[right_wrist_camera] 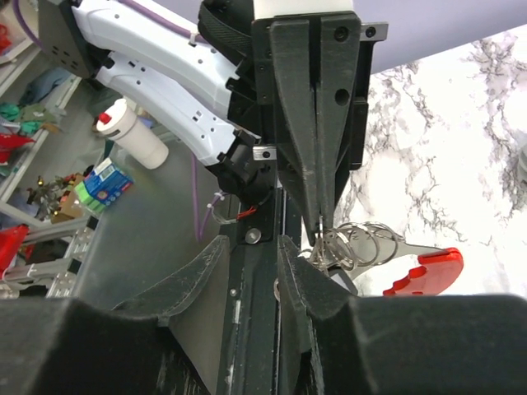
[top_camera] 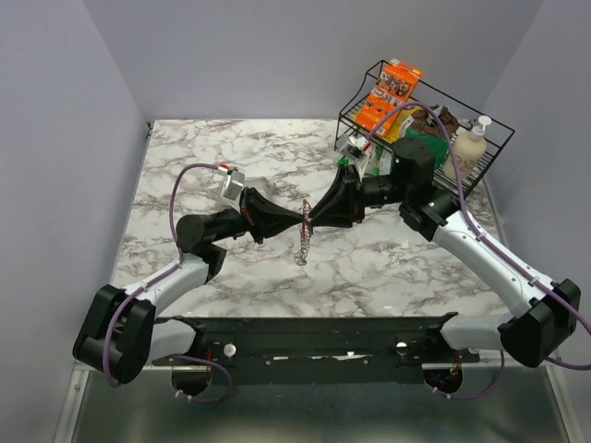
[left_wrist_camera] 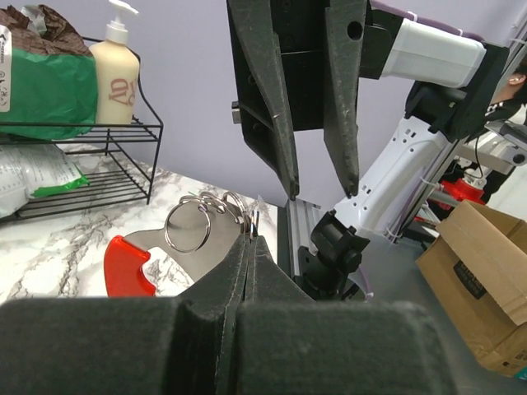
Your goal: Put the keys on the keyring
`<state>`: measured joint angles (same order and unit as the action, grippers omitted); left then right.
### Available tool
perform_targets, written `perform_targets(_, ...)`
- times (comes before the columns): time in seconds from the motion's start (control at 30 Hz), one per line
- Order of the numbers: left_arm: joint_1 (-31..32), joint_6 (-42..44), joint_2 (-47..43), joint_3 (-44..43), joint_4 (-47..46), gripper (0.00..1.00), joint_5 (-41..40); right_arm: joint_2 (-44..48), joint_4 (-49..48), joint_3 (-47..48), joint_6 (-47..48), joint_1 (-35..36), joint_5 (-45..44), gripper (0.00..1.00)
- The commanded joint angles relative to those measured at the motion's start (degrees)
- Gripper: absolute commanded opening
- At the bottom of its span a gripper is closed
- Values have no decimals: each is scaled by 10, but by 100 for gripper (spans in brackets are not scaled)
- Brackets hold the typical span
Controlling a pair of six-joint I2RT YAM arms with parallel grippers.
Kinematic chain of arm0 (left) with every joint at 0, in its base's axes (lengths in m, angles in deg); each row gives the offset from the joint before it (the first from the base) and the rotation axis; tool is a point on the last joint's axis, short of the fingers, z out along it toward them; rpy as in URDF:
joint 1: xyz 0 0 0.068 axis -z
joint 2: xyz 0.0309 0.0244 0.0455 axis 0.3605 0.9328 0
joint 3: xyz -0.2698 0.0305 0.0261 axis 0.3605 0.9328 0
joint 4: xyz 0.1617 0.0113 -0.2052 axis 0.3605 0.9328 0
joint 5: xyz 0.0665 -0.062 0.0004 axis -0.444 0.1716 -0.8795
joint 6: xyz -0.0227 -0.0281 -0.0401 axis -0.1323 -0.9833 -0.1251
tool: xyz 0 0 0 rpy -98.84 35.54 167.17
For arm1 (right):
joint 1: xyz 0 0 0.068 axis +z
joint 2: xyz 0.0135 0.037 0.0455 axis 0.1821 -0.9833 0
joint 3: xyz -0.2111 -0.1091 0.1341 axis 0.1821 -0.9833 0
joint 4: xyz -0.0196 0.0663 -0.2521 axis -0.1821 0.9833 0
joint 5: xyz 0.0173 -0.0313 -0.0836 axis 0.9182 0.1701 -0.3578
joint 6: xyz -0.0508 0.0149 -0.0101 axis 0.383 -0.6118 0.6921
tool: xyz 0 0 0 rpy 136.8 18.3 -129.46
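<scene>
The keyring is a bunch of silver rings on a flat metal piece with a bright red end. It hangs above the marble table between the two grippers. My left gripper is shut and pinches the rings at its tips. My right gripper is open, with its right finger beside the rings and the red end further right. In the top view the two grippers meet tip to tip, left and right. I cannot make out the small dark-headed key.
A black wire basket stands at the back right with orange boxes, a soap bottle and a green bag. A cardboard box stands off the table.
</scene>
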<state>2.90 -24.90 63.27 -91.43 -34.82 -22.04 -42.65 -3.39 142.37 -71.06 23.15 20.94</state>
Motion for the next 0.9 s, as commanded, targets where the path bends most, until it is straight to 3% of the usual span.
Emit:
perform_targets(0.0,1,-14,3,-20,-177,0,11,-6,-7,2,-1,-3,-34,38)
perform_targets(0.53,2,-32,10,-24,-195,0,17,-13,16,2,6,-3,-68,37)
perform_targets(0.87,2,-37,13,-26,-201,0,16,-15,27,-10,18,2,-75,28)
